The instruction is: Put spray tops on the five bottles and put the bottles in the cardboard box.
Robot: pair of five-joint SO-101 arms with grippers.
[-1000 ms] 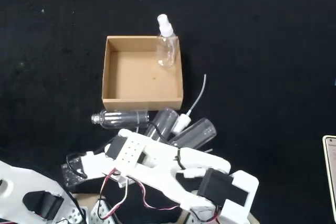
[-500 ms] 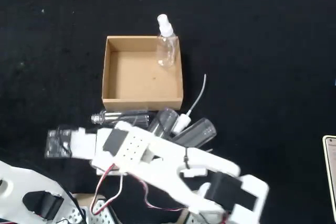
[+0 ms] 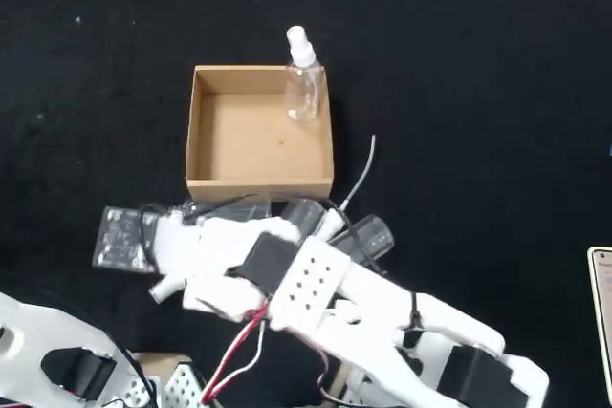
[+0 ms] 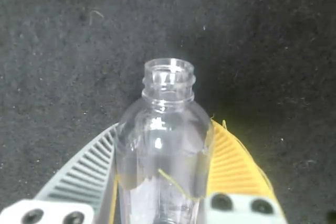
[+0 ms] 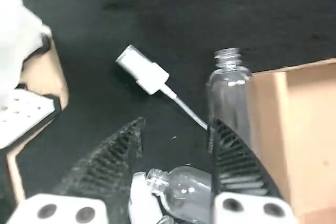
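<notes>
**While Working Through the Capping: Guarding Against Slips and Snags**

While pinching an uncapped bottle (image 4: 160, 145) in the left hand (image 4: 164, 127), pressing in on its body from both sides and pointing its open neck out past the fingertips toward the black surface (image 4: 52, 24). Holding the right hand (image 5: 176, 124) half open, gripping nothing. Facing, just ahead of those fingertips, a loose spray top (image 5: 140, 69) lying flat with its tube trailing back toward the hand. Having, right beside one fingertip, a second open bottle (image 5: 228, 90) lying along the outer wall of the cardboard box (image 5: 294, 129). Leaving the capped bottle (image 3: 303, 88) standing at the box's far corner, well beyond both hands, and spare bottles (image 3: 368, 235) lying close under the right arm.

Probably lining up a pickup of that top. Risking, from here, a skewed close on its small head, squirting it away across the cloth or pinching the thin tube instead. Risking a brush against the bottle beside the fingertip, rolling it off the box wall. Risking, at the join, a limp tube catching on the rim rather than entering the neck, and a smooth bottle twisting in the left hand under any push. Also risking the forearm nudging the spare bottles into a roll.
</notes>
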